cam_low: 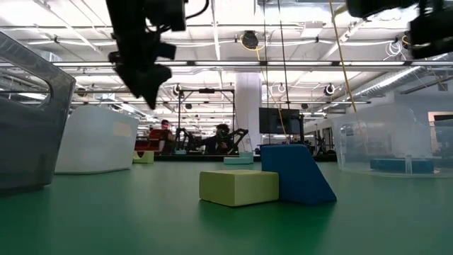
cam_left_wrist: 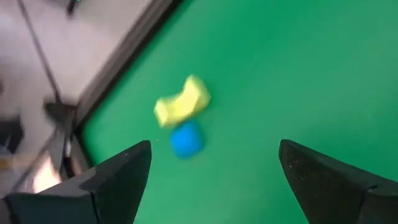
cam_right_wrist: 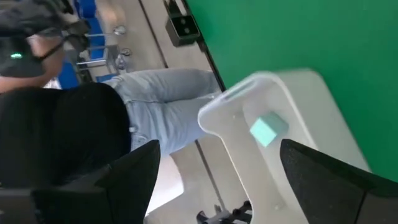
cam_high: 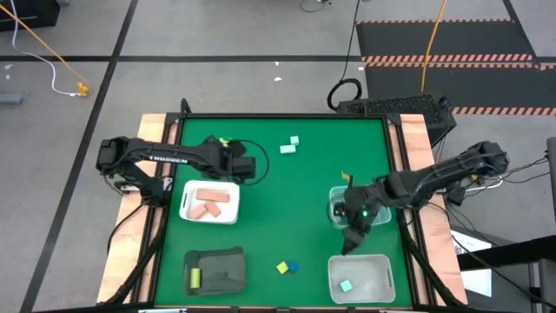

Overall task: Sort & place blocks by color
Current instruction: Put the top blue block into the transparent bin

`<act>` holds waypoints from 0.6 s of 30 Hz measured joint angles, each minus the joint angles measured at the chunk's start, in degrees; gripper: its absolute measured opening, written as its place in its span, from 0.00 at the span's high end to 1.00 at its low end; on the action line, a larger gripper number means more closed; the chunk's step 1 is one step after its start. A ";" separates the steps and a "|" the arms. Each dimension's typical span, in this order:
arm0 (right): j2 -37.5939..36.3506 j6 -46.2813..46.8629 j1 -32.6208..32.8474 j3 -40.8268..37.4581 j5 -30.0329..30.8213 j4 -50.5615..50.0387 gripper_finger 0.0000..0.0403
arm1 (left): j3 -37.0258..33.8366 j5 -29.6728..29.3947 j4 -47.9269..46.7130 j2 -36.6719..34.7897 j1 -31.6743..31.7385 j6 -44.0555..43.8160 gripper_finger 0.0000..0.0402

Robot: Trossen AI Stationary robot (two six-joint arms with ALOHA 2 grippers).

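Note:
My left gripper [cam_high: 219, 148] hangs open and empty at the table's far left. In its wrist view [cam_left_wrist: 214, 180] a yellow block [cam_left_wrist: 182, 101] and a blue block [cam_left_wrist: 185, 138] lie on the green mat ahead of the fingers. My right gripper [cam_high: 352, 233] is open and empty above the mat, between a clear bin [cam_high: 337, 209] and a square clear bin [cam_high: 360, 278]. That square bin holds a mint block [cam_right_wrist: 268, 129]. Pink blocks [cam_high: 208, 204] lie in a white tray [cam_high: 187, 211]. Two mint blocks [cam_high: 290, 145] lie at the far middle. A yellow block [cam_low: 239, 188] and a blue block [cam_low: 297, 173] touch near the front edge.
A dark tray [cam_high: 217, 269] at the front left holds a yellow block [cam_high: 195, 278]. A person in jeans [cam_right_wrist: 168, 106] is beyond the table's edge by the square bin. Bare green mat lies in the table's middle.

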 joint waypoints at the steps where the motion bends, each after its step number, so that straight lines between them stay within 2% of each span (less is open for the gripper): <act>1: 0.00 -1.44 -1.84 0.00 -1.31 -0.09 0.21 | 0.00 1.46 -2.22 0.00 0.77 -2.01 0.13; 6: 0.00 -7.86 -11.79 0.00 -6.55 -0.17 0.21 | 0.00 5.69 -10.21 -0.02 5.77 -9.08 0.13; 9: 0.00 -12.37 -18.16 0.00 -8.80 -0.17 0.21 | 0.00 6.80 -9.91 -0.02 9.94 -12.62 0.13; 13: 0.04 -17.95 -25.63 0.00 -8.83 -0.13 0.21 | -0.08 10.18 -8.96 -0.02 16.30 -15.87 0.13; 18: 0.01 -24.73 -32.03 0.00 -8.85 1.45 0.21 | -1.32 12.58 -6.19 -0.02 21.53 -17.18 0.13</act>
